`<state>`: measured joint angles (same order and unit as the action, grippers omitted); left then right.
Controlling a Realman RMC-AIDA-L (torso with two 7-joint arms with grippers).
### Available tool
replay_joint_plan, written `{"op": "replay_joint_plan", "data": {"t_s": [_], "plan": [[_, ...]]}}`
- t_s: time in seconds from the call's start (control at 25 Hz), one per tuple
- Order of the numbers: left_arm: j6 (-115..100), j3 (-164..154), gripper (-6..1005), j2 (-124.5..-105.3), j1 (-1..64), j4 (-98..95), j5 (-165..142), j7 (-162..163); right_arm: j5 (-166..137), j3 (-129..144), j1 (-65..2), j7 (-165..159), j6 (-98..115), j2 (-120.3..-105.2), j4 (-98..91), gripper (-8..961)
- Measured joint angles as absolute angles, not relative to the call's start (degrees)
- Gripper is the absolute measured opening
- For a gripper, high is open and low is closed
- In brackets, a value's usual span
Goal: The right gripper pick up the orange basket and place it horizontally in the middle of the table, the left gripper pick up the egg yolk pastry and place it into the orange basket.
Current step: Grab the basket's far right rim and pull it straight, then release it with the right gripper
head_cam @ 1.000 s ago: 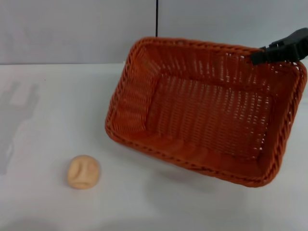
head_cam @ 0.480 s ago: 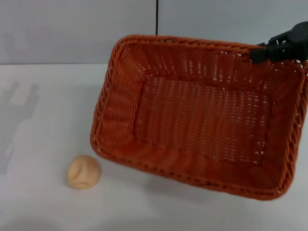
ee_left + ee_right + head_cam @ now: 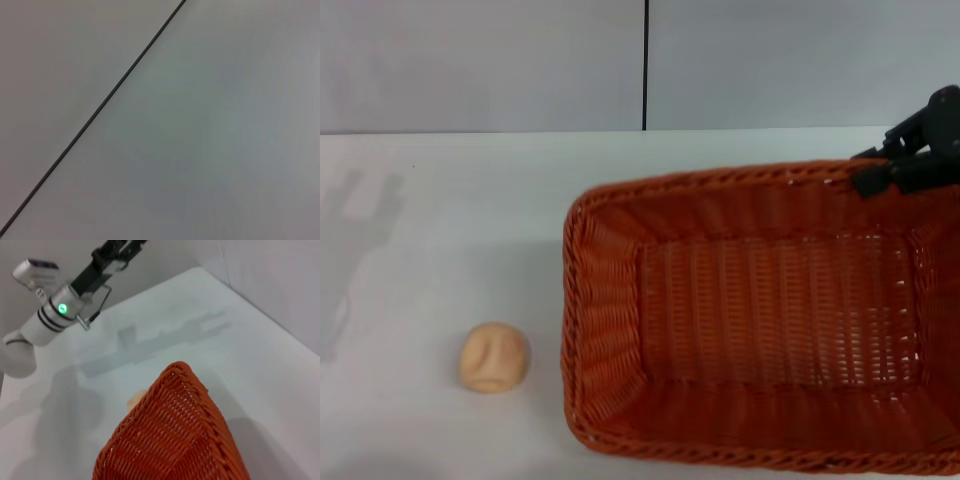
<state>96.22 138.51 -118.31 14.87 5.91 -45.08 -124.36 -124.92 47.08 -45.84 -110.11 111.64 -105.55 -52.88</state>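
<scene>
Orange wicker fills the right half of the head view: we find the orange basket [image 3: 760, 320] seen lengthwise against the white table [image 3: 470, 200], its far right rim clamped by the right gripper [image 3: 900, 165], whose dark fingers are closed on the braid. We judge the first step, setting the basket down, to be in hand; whether its base rests fully on the table we cannot tell. The basket holds nothing. The egg yolk pastry [image 3: 494, 357] sits on the table to the robot's left of the basket, near it but apart.

The left wrist view shows only a grey wall with a dark seam; no task thing appears.

In the right wrist view we see a corner of the basket and a sliver of the pastry [image 3: 134, 399] beyond it. The left gripper [image 3: 117, 250] hangs raised well away over the far side of the table; its pincers are partly open.

Next, in our judgement, the right gripper needs to release the rim, and the left arm must descend to the pastry.
</scene>
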Motion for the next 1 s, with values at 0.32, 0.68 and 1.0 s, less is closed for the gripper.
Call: {"op": "replay_joint_plan", "data": {"t_s": [0.32,0.68,1.0], "plan": [[96.2,138.4,666,-118.39,15.1,5.4,-45.1,-124.3,-125.6,47.5,-46.1,-107.0,108.5,-107.22,-51.6,170],[95.9,138.1,666,-118.39,15.2,5.3,-45.1,-124.3,-126.4,48.0,-48.4,-101.9,103.2,-107.82,-42.6,183],[95.2,138.0,666,-118.45,15.7,5.3,-45.1,-124.3,-128.1,50.5,-48.9,-100.8,101.8,-107.82,-42.1,194]]}}
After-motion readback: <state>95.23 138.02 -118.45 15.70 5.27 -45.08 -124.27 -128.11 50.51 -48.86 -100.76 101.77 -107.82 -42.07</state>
